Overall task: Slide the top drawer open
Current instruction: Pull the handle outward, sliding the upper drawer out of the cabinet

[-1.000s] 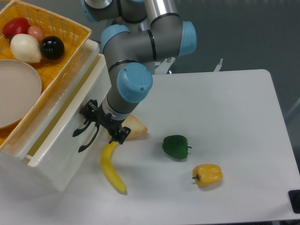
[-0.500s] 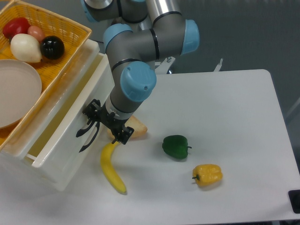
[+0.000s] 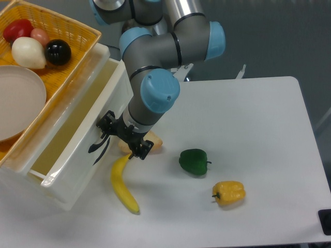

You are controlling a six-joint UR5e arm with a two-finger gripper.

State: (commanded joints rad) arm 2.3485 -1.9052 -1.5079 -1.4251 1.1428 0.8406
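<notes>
Pulling the top drawer (image 3: pixel 77 139) straight out along its own line looks like the step in hand, with the gripper (image 3: pixel 109 140) open and a finger hooked at the black handle (image 3: pixel 99 147) at the drawer's front. Sits at the left of the table (image 3: pixel 248 129), this drawer, under the yellow basket (image 3: pixel 72 31), already drawn out enough to show a bare, pale inside. Best done with a steady, level draw toward the open table, wrist square to the front so the handle does not twist out from between the fingers. Worth watching the banana (image 3: pixel 124 183) lying just below and in front of the drawer face, and the tan wedge (image 3: pixel 150 140) partly hidden behind the wrist; either could be nudged if the pull goes on much further. Well clear to the right lie the green pepper (image 3: pixel 194 161) and the yellow pepper (image 3: pixel 228 192). Up in the basket, a white plate (image 3: pixel 18 101), a red, a white and a black round thing, none likely to shift under a smooth pull. No brand, label or writing readable anywhere on arm, cabinet or table.
</notes>
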